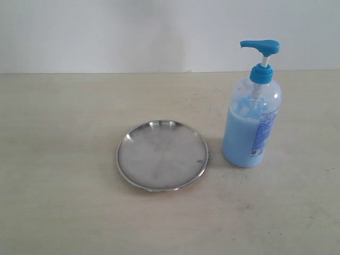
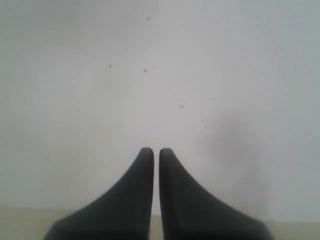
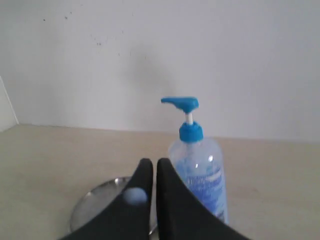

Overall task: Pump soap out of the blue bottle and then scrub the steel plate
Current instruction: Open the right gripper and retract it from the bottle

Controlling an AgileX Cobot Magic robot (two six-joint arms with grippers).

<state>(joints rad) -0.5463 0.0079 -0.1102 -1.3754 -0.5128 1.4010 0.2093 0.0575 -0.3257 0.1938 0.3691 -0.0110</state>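
The steel plate (image 1: 162,155) lies flat at the middle of the beige table, bare and shiny. To its right stands the blue bottle (image 1: 252,122), upright, its blue pump head (image 1: 260,47) pointing left and light blue soap (image 1: 239,139) filling its lower half. Neither arm shows in the exterior view. In the right wrist view my right gripper (image 3: 154,162) is shut and holds nothing, with the blue bottle (image 3: 200,165) and the rim of the steel plate (image 3: 95,195) beyond it. My left gripper (image 2: 156,151) is shut too, facing only a blank white wall.
A white wall (image 1: 133,32) backs the table's far edge. A pale blue blob (image 3: 135,196) sits on one right finger. The bare beige tabletop (image 1: 58,159) stretches left of the plate and in front of it.
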